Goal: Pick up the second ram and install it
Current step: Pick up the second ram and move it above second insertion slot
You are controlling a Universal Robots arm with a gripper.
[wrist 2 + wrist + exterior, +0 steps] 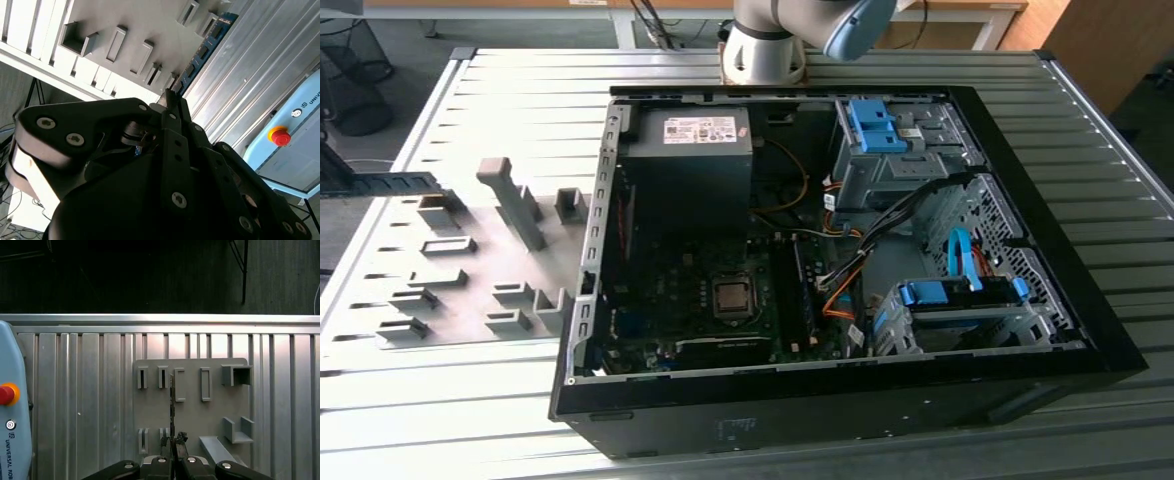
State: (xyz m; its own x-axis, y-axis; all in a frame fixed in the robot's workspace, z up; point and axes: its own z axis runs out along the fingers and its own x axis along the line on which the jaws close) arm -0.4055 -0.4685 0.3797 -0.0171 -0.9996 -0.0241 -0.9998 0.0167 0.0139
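Ribbed aluminium table (520, 80) carries everything, with dark floor past its edge in the first wrist view. Nearest the wrist cameras is the black gripper (173, 442). Its fingers (166, 441) are drawn together on the near end of the second ram (172, 400), with no gap showing on either side. In the second wrist view the gripper (170, 100) meets that same end. The second ram (205, 47) runs away from it as a blue-green board with a row of dark chips. Edge-on in the first wrist view, it is a thin dark line over the grey holder plate (192, 420), passing between two raised blocks (162, 377). It hangs clear of the plate. A pale blue pendant (12, 440) with a red button (5, 394) lies on the table near the plate, not touching it.

In the exterior view the second ram (394, 182) is a dark green strip at the far end of the holder plate (467, 270), at that view's left. To that view's right of the plate lies an open computer case (1107, 340). It holds a power supply (687, 150), a motherboard (707, 290) and blue drive brackets (874, 125). Farthest off, the arm's base (767, 45) stands behind the case.
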